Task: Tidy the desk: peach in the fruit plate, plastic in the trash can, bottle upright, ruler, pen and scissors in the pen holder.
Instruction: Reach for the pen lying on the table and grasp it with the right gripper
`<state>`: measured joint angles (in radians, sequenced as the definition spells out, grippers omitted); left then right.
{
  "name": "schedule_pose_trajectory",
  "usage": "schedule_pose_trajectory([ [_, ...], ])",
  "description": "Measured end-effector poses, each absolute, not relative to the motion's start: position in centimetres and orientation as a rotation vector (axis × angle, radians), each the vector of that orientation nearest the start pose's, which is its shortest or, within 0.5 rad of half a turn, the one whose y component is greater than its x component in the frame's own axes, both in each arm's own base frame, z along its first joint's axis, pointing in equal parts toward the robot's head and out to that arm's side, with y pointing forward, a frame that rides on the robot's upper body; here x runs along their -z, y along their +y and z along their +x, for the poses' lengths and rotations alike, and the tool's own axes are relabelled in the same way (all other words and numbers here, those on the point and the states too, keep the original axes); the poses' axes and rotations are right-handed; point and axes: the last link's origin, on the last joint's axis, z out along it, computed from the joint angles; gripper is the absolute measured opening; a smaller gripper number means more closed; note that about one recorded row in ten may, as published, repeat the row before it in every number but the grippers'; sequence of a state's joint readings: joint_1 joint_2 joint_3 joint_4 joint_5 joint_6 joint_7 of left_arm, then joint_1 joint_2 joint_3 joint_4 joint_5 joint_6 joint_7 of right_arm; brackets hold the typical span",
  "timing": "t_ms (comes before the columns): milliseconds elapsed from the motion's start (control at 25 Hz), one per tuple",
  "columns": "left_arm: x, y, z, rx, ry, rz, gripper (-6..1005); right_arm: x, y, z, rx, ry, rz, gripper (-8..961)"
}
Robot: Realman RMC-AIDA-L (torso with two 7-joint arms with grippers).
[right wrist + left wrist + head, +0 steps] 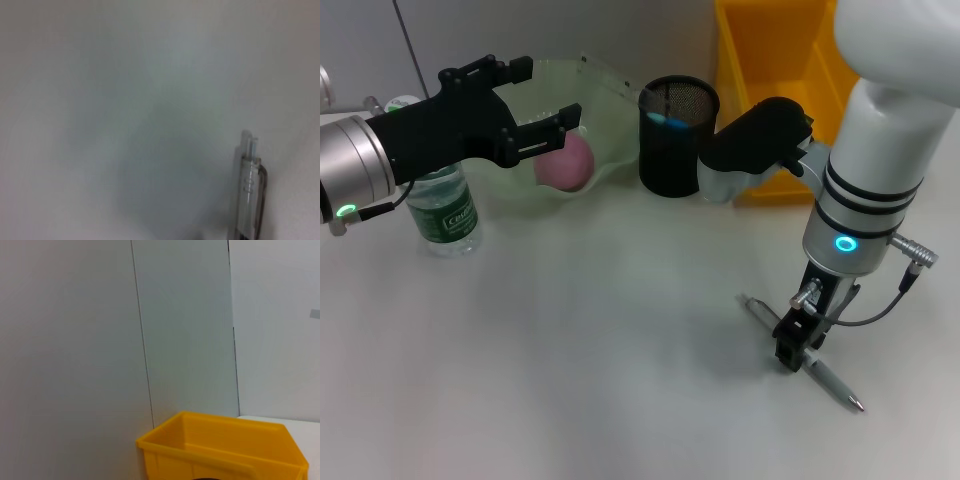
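Note:
A pink peach [565, 162] lies in the clear green fruit plate [605, 90] at the back left. My left gripper [554, 90] hovers open just above the plate. Beside the plate, the bottle [445, 205] stands upright. The black mesh pen holder [678, 140] has something blue inside. A silver pen [835, 384] lies on the table at the front right, and my right gripper [792, 348] is down on its middle, part open. The right wrist view shows the pen [248, 192] close up. The clear ruler sticks out of the pen holder; scissors and plastic are out of view.
A yellow bin [780, 90], serving as the trash can, stands behind the right arm, right of the pen holder. The left wrist view shows the yellow bin [220, 450] against a grey wall. Bare table lies between the two arms.

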<state>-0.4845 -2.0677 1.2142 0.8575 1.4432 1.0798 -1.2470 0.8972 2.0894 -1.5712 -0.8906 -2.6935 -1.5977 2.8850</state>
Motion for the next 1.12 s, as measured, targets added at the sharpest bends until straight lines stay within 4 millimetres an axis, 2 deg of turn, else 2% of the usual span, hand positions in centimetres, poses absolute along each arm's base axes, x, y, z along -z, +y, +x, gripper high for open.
schedule_pose_trajectory([
  [800,-0.23,38.74,-19.72,0.711,-0.231,-2.450,802,5.50,35.61,18.14,1.019,1.194,-2.405,318],
  [1120,-0.21,38.72,-19.67,0.711,-0.229,-2.452,802,5.51,35.58,18.21,1.022,1.203,-2.399,218],
])
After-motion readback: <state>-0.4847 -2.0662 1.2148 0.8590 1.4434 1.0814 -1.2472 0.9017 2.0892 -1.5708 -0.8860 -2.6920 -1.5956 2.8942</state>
